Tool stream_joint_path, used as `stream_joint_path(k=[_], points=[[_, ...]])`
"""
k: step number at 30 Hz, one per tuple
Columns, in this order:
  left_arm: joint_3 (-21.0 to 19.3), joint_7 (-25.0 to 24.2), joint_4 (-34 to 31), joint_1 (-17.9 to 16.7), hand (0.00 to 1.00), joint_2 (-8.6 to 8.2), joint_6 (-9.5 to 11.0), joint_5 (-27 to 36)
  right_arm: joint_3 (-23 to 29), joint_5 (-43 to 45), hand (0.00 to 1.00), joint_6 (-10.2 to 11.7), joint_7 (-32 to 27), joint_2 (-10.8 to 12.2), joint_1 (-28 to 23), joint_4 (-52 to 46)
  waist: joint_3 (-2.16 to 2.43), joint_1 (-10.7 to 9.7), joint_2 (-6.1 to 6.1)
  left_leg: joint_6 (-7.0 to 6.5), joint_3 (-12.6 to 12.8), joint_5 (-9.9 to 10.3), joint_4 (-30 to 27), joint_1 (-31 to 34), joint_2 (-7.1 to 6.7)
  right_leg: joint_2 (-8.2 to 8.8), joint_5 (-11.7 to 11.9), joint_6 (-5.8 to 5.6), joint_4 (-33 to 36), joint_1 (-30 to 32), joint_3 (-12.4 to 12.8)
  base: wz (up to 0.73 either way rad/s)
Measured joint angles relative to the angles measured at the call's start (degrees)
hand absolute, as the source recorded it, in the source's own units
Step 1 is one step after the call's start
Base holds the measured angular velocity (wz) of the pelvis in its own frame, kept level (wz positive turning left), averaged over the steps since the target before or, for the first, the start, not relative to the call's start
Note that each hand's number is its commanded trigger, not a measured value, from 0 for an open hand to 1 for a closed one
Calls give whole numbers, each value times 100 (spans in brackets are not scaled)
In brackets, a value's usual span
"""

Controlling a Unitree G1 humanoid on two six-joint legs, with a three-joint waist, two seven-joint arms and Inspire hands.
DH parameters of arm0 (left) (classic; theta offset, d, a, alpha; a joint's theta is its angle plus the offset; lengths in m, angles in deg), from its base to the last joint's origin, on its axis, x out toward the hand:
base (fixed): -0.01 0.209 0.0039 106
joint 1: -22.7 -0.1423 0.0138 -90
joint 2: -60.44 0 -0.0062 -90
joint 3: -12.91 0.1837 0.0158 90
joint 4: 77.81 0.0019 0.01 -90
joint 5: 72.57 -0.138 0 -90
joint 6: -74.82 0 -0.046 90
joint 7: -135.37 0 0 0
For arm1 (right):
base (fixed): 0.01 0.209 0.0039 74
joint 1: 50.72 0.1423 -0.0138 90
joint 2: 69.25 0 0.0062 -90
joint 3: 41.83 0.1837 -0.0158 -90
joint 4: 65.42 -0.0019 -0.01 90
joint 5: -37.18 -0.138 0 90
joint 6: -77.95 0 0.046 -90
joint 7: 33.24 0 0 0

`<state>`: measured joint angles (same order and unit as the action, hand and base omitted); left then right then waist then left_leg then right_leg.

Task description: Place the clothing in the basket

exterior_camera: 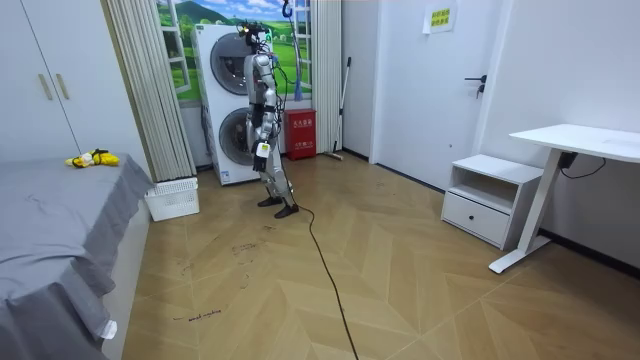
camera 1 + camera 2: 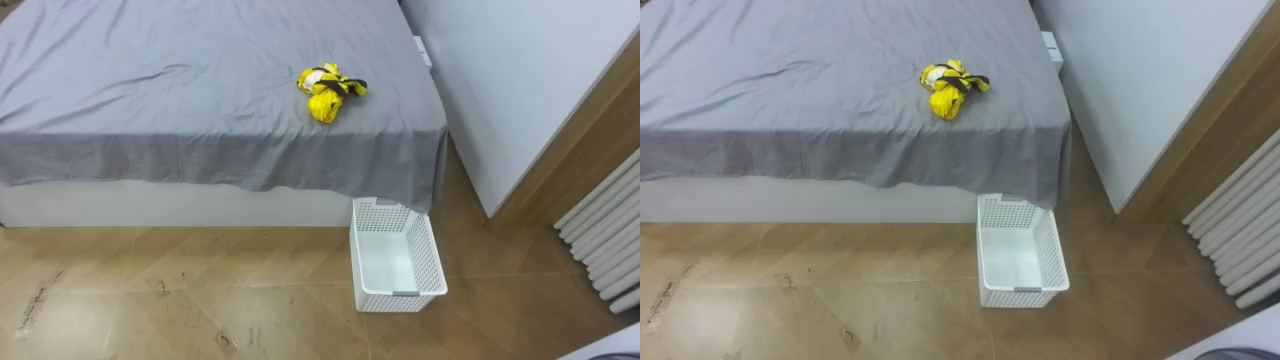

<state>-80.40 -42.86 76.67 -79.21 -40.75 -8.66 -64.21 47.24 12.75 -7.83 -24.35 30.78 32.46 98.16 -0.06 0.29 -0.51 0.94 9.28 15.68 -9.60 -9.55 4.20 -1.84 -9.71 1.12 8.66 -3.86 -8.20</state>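
Step in hand: approach, no pick yet. The yellow clothes lie bundled on the grey bed, near its corner. The white basket stands on the floor just beside that corner and looks empty. The robot stands by the washing machines, well apart from the bed. Its hands show too small to tell whether released or clenched; probably holding nothing. Next move calls for walking up to the bed until the bundle is within reach
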Motion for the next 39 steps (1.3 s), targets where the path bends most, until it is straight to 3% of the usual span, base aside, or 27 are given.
stream_joint_path(k=[18, 23, 25, 26, 27, 28, 29, 30, 31, 33, 34, 35, 37, 38, 39], points=[[11, -150, 162, 88, 0, 34, 3, 112, 7, -32, 0, 0, -2, 0, -1, -5, -3, -16, 8, 0, 13, 0, -3, 33, 1, 1, 0, 0, 24, -5, -5, 0], [-55, -242, 123, 83, 0, 57, -2, 218, -5, -76, 0, -20, 36, 0, 6, -4, -9, 38, -43, 15, 200, 8, -226, 82, 30, 23, -53, 27, 177, 105, 9, -10], [-170, -265, 76, 87, 0, 89, -13, 357, 7, -96, 0, -62, 141, 10, 10, -7, -15, 34, -139, 164, 310, 159, -1048, 426, 131, 65, -244, 94, 412, 212, -126, -15], [-214, -268, 38, 86, 0, 98, -15, 413, 7, -114, 0, -61, 167, 15, 5, -9, -19, 31, -161, 182, 321, 189, -1435, 585, 184, 70, -314, 142, 480, 229, -131, -17], [-223, -270, -35, 86, 0, 106, -17, 570, 6, -143, 0, -61, 186, 8, 13, -10, -16, 37, -163, 183, 331, 187, -2189, 911, 319, 54, -393, 222, 571, 229, -138, -12], [-227, -274, -57, 79, 0, 105, -13, 639, 9, -198, 0, -58, 188, -3, -2, -9, -25, 36, -130, 173, 312, 179, -2616, 1076, 423, 39, -424, 256, 608, 202, -135, -5], [-230, -308, -73, 80, 0, 111, -6, 810, 8, -310, 0, -59, 176, -17, -9, -4, -61, 23, -89, 48, 287, 71, -3450, 1451, 645, -68, -484, 319, 655, 107, -100, 0], [-279, -370, -97, 53, 0, 105, 27, 997, 13, -450, 0, -59, 163, -18, -55, -11, -66, 17, -75, -42, 193, 43, -3883, 1734, 701, -118, -590, 362, 753, 6, 16, 10], [-289, -391, -109, 67, 0, 95, 41, 1028, 26, -524, 0, -49, 157, -21, -89, -20, -64, 12, -76, -71, 168, 106, -3871, 1887, 635, -106, -648, 377, 807, -3, 23, 16], [-222, -479, -306, 88, 0, 83, 124, 1273, 51, -708, 0, -107, 124, -61, -112, -19, -72, 57, -126, -108, 211, 133, -3114, 2564, 214, 45, -853, 372, 994, 13, 64, 6], [-221, -485, -328, 83, 0, 72, 153, 1361, 45, -699, 0, -116, 123, -71, -115, -17, -68, 100, -133, -56, 258, 73, -2751, 2689, 117, 89, -893, 361, 1026, 4, 91, -28], [-216, -485, -355, 70, 0, 54, 222, 1499, 9, -711, 0, -124, 124, -100, -128, -3, -63, 188, -139, 46, 268, -192, -1857, 2876, -17, 162, -974, 352, 1061, -15, 138, -56], [-227, -460, -391, -50, 0, 49, 325, 1841, -1, -735, 0, -141, 124, -117, -127, -4, -55, 330, -149, 116, 197, -970, -593, 3043, -92, 297, -1224, 251, 1191, -112, 364, -68], [-227, -456, -391, -102, 0, 50, 343, 1910, -4, -737, 0, -141, 122, -119, -137, -16, -52, 316, -145, 106, 179, -1159, -395, 3041, -106, 328, -1287, 221, 1193, -161, 399, -40], [-225, -451, -393, -162, 0, 49, 356, 2046, 5, -739, 0, -139, 121, -118, -152, -26, -43, 299, -147, 56, 191, -1611, -307, 3031, -167, 412, -1410, 130, 1185, -268, 469, -15]])
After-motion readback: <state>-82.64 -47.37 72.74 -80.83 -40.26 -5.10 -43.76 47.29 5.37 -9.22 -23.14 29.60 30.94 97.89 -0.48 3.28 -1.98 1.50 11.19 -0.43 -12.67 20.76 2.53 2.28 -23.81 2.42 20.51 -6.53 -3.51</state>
